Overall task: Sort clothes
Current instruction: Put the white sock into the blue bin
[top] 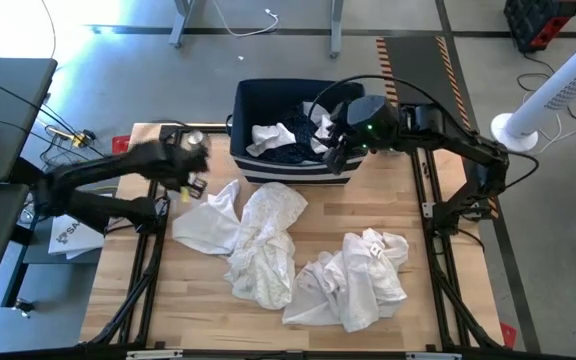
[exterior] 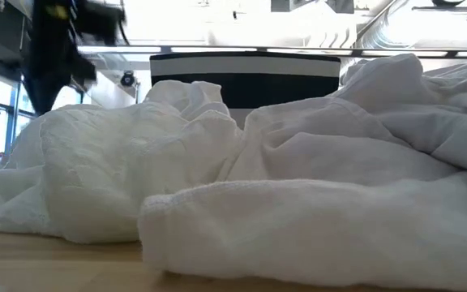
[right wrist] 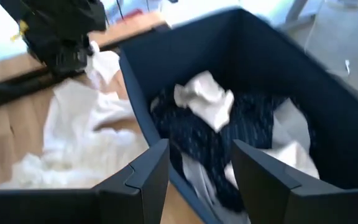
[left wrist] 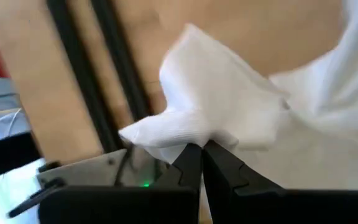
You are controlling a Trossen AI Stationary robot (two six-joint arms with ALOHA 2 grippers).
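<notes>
From above, the clothes [top: 268, 240] lie as crumpled white and cream heaps on the wooden table [top: 198, 300]: one long pile [top: 258, 245] near the middle, a second bundle [top: 353, 280] just to its right, the two touching at their lower edges. Behind them stands a navy fabric bin [top: 253, 100], which holds a dark patterned garment [top: 293, 152] with a white piece [top: 271, 135] lying on top. The left end effector [top: 192, 185] sits at the upper left corner of the long pile, pinched onto a fold of white cloth; the right end effector [top: 336, 160] hangs over the bin's front right part. At table height, the white garments [exterior: 298, 186] fill the picture in soft wrinkled folds, and the bin's dark wall with a white stripe [exterior: 246, 77] shows behind them. In the left wrist view, the dark fingers [left wrist: 225, 165] are closed together on a peak of ribbed white fabric [left wrist: 210, 112], lifted above the table. In the right wrist view, the fingers [right wrist: 263, 171] stand apart and hold nothing, above the bin [right wrist: 253, 43], where the crumpled white piece [right wrist: 204, 99] rests on the dark navy patterned garment [right wrist: 253, 118], with more white fabric [right wrist: 291, 140] along its edge.
</notes>
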